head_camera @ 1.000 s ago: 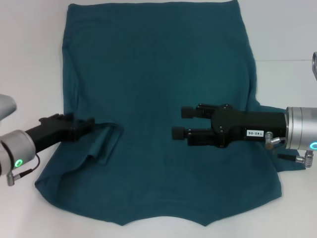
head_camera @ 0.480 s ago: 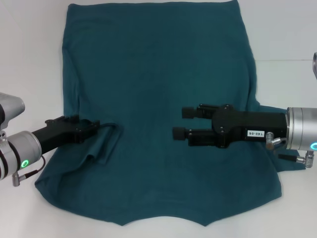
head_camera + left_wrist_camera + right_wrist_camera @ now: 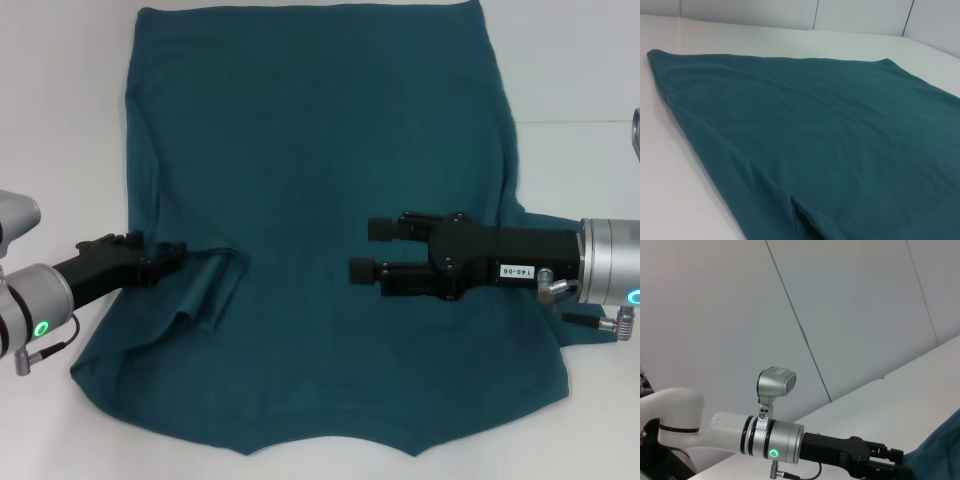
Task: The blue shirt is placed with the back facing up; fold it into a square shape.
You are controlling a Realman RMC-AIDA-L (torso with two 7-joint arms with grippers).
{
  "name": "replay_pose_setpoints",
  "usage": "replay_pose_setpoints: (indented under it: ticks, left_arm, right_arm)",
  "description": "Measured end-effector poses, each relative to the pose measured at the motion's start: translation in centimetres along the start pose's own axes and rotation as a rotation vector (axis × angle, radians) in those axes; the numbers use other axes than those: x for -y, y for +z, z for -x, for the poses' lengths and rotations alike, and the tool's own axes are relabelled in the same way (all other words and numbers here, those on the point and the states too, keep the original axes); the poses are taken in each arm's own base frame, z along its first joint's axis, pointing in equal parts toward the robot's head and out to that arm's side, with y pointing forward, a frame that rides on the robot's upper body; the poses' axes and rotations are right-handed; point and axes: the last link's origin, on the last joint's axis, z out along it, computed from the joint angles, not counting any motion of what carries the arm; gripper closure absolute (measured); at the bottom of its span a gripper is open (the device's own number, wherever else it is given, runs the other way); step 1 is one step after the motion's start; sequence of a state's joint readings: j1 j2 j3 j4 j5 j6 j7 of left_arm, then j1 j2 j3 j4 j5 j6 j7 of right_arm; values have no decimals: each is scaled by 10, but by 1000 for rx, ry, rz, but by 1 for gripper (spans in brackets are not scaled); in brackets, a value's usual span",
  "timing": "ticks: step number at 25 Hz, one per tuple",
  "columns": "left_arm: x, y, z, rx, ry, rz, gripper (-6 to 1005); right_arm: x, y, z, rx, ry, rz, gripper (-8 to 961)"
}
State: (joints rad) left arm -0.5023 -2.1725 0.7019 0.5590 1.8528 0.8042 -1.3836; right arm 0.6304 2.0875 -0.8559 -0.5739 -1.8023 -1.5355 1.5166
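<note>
the shirt (image 3: 320,230) is spread flat, plain side up, across the white table (image 3: 60,100). at its 8 o'clock edge a fold of sleeve lies at the open left gripper (image 3: 172,257); a thin pinch could slip out when lifted. the right gripper (image 3: 365,250), fingers apart, is held over the cloth at 4 o'clock, and could be crossed by a fold carried inward.
</note>
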Motion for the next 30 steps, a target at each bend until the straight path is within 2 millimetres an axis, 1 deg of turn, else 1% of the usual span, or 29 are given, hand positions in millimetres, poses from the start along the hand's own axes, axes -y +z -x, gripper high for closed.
replay_pose_setpoints:
  ticks: [8, 19, 24, 30]
  left_arm:
    - [-5, 3, -1, 3, 6, 21, 333]
    - [-3, 4, -3, 1, 8, 9, 368]
    - [-3, 4, -3, 0, 8, 7, 589]
    - [-2, 3, -3, 0, 9, 3, 820]
  right_arm:
    - [0, 0, 0, 0, 0, -1, 99]
    - [0, -2, -2, 0, 2, -5, 100]
    - [0, -2, -2, 0, 3, -5, 100]
    - [0, -2, -2, 0, 2, -5, 100]
